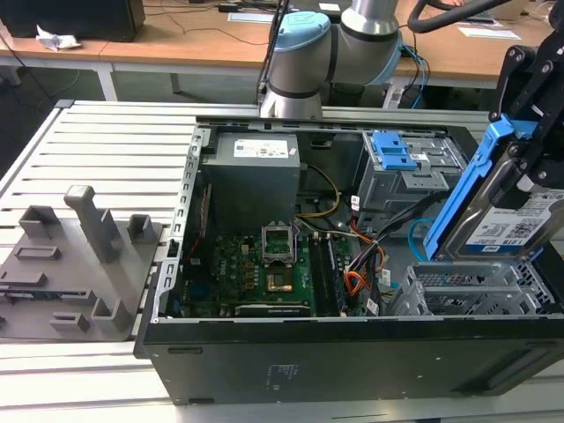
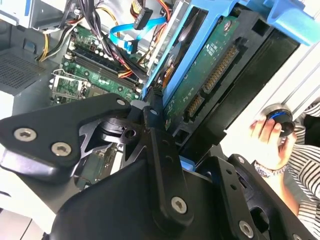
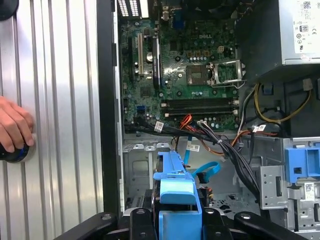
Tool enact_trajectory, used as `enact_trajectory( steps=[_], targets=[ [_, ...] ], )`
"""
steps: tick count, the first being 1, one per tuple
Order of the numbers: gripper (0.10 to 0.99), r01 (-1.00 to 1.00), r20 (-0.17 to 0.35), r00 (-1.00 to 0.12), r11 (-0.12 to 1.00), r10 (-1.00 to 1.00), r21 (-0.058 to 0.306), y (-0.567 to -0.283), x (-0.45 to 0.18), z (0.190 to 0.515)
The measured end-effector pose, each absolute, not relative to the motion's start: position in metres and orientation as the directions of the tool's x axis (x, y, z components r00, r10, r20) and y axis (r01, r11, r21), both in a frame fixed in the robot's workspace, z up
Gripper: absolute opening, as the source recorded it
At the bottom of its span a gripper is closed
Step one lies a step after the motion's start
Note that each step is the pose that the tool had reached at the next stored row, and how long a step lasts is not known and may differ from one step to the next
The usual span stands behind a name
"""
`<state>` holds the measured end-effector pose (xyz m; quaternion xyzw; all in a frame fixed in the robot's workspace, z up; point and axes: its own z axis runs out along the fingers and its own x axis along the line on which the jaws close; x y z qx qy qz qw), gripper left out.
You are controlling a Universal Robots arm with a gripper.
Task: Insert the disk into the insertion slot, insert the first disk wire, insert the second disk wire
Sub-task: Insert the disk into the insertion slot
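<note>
**Disk held tilted over the slot**

The claw (image 1: pixel 525 150) gripped the disk (image 1: pixel 504 222) by its blue caddy. The disk was steeply tilted, its lower edge at the mouth of the slot (image 1: pixel 458 286), at the exterior view's right of the open case (image 1: pixel 352 352). The blue wire (image 1: pixel 418 231) looped just beside them. A hand (image 3: pixel 14 125) rested on the counter (image 3: pixel 60 100).

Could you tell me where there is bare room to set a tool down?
The ribbed metal table is bare at the exterior view's left, bordered by the grey fixture plate and the black computer case. Inside is crowded: orange-and-black wires beside the grey perforated cage, the blue-framed silver disk above.
</note>
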<state>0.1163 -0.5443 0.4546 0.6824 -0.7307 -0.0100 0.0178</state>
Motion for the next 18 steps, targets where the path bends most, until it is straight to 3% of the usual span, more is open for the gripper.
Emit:
enact_trajectory(
  steps=[18],
  targets=[
    [0.361, -0.997, 0.012, -0.068, 0.068, -0.998, 0.039, -0.544, 0.118, 0.439]
  ],
)
